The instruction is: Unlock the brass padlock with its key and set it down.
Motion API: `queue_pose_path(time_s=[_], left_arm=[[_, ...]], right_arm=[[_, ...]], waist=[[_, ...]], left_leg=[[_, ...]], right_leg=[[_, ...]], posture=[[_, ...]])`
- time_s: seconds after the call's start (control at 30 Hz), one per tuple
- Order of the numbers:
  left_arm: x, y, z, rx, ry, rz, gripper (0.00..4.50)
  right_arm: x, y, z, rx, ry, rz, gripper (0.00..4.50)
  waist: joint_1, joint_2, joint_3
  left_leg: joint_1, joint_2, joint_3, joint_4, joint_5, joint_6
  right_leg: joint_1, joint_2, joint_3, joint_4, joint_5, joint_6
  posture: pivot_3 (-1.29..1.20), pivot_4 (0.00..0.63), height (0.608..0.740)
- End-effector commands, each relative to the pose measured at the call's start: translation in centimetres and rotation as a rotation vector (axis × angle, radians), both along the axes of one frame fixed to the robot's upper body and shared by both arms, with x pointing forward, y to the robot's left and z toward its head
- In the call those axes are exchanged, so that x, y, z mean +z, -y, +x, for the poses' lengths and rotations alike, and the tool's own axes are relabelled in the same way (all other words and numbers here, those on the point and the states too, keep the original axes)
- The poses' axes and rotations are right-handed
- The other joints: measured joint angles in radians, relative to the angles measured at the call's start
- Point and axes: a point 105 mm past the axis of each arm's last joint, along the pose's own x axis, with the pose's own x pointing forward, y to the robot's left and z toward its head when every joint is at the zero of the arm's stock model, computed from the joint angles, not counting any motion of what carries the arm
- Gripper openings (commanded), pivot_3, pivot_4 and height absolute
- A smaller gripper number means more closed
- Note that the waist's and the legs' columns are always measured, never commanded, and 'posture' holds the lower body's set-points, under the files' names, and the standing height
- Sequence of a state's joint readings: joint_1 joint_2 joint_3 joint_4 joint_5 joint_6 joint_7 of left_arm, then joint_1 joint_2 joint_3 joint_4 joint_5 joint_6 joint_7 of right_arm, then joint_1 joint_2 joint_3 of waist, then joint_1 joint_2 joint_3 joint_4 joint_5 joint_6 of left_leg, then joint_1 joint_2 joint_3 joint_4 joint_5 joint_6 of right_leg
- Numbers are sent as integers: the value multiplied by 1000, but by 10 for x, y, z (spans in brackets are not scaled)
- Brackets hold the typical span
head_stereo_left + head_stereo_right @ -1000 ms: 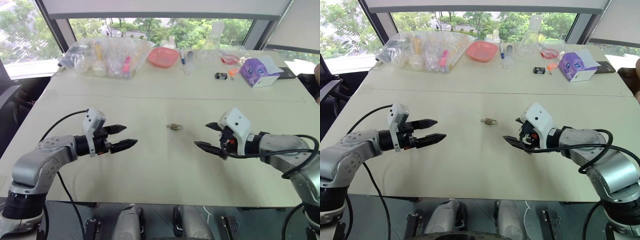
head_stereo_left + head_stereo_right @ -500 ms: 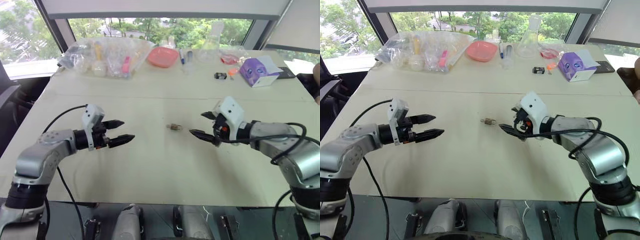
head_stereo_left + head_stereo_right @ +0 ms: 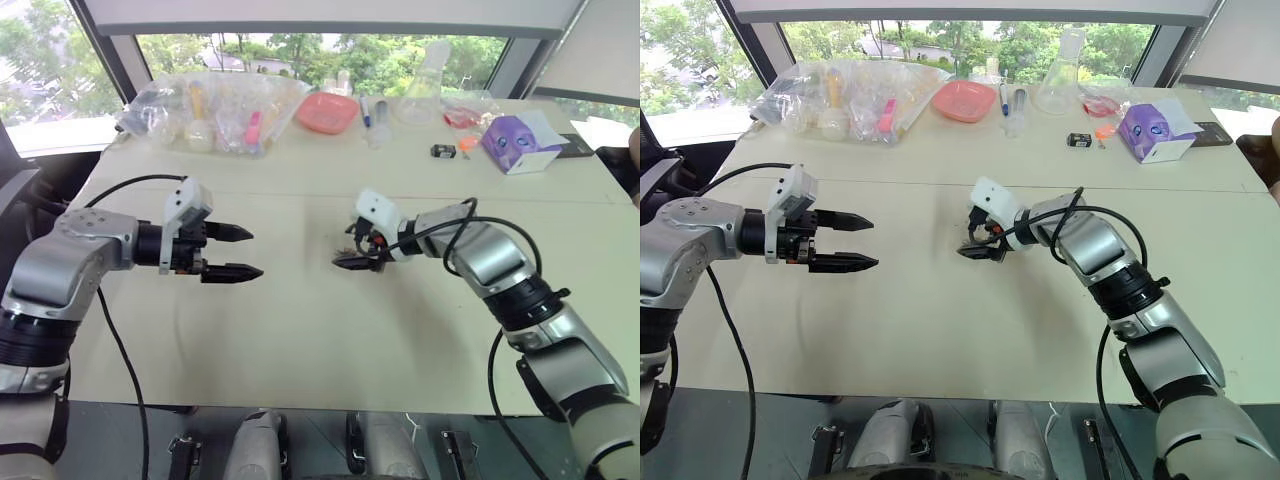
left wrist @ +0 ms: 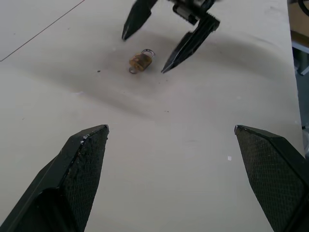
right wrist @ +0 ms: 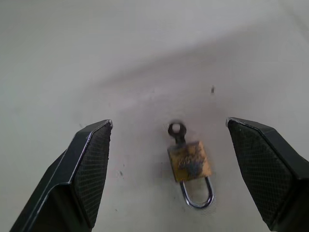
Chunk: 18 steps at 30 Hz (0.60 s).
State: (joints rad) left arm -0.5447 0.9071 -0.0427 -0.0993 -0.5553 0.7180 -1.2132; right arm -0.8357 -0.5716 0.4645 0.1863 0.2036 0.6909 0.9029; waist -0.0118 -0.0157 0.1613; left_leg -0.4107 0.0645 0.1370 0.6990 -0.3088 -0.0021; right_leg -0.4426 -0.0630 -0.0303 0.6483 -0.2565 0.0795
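Note:
The brass padlock (image 5: 189, 162) lies flat on the pale table (image 3: 300, 340) near its middle. Its thin silvery shackle (image 5: 197, 194) is at one end, and the ring of its key (image 5: 176, 130) sticks out of the other. My right gripper (image 3: 347, 250) is open and hangs just over the padlock (image 4: 140, 61), one finger on either side and neither touching it. My left gripper (image 3: 255, 253) is open and empty. It hovers well to the left of the lock and points toward it.
Along the far edge stand a clear bag of items (image 3: 215, 110), a pink dish (image 3: 326, 112), a glass flask (image 3: 425, 95), a small black object (image 3: 442, 151) and a purple box (image 3: 518, 143). A person's hand (image 3: 632, 170) shows at the right edge.
My right gripper has reached forward and leftward, from beside the padlock to straddling it. My left gripper has risen a little and rolled. Both stay open.

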Motion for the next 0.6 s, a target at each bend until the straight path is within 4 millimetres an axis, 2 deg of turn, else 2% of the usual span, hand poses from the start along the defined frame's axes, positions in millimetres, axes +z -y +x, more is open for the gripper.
queue_pose_path(time_s=[0.03, 0.2, 0.23, 0.27, 0.43, 0.53, 0.6], left_arm=[[7, 3, -6, 6, 33, -21, 4323], [2, 10, -10, 29, 28, -49, 4323], [2, 11, -10, 29, 27, -56, 4365], [2, 12, -11, 30, 26, -59, 4365], [1, 13, -9, 36, 26, -60, 4365], [3, 13, -3, 49, 48, -69, 4365], [10, 12, 11, 104, 69, -137, 4365]], right_arm=[[10, -2, 7, 27, 29, 8, 3935], [-4, -1, 13, 7, -10, 0, 3935], [-5, -1, 13, 9, -13, -1, 3374], [-7, -1, 13, 9, -15, -4, 3107], [-15, -2, 11, 22, -18, -27, 656], [-10, 1, 13, 30, 41, -49, 664], [10, 1, 14, 72, 193, -66, 664]], waist=[[-2, 0, 0], [-5, 0, 0], [-5, 0, 0], [-5, 0, 0], [-5, 0, 0], [-5, 0, 0], [-1, 0, 0]], left_leg=[[0, 0, 0, 0, 0, 0], [1, 1, -1, 0, 0, -1], [1, 1, -1, 0, 1, -1], [1, 1, -1, 0, 1, -1], [1, 1, -1, 0, 1, -1], [1, 1, -1, 0, 1, -2], [1, 1, -1, 0, 1, -2]], right_leg=[[0, 0, 0, 0, 0, 0], [0, 0, 0, 1, 0, 0], [0, 1, 0, 1, 0, 0], [0, 1, 0, 2, 0, 0], [0, 1, 0, 2, 0, 0], [0, 1, 0, 2, 0, 0], [0, 1, 0, 2, 0, 0]], posture=[[0, 150, 733], [0, 150, 733], [0, 150, 733], [0, 150, 733], [0, 150, 733], [0, 150, 733], [0, 150, 733]])
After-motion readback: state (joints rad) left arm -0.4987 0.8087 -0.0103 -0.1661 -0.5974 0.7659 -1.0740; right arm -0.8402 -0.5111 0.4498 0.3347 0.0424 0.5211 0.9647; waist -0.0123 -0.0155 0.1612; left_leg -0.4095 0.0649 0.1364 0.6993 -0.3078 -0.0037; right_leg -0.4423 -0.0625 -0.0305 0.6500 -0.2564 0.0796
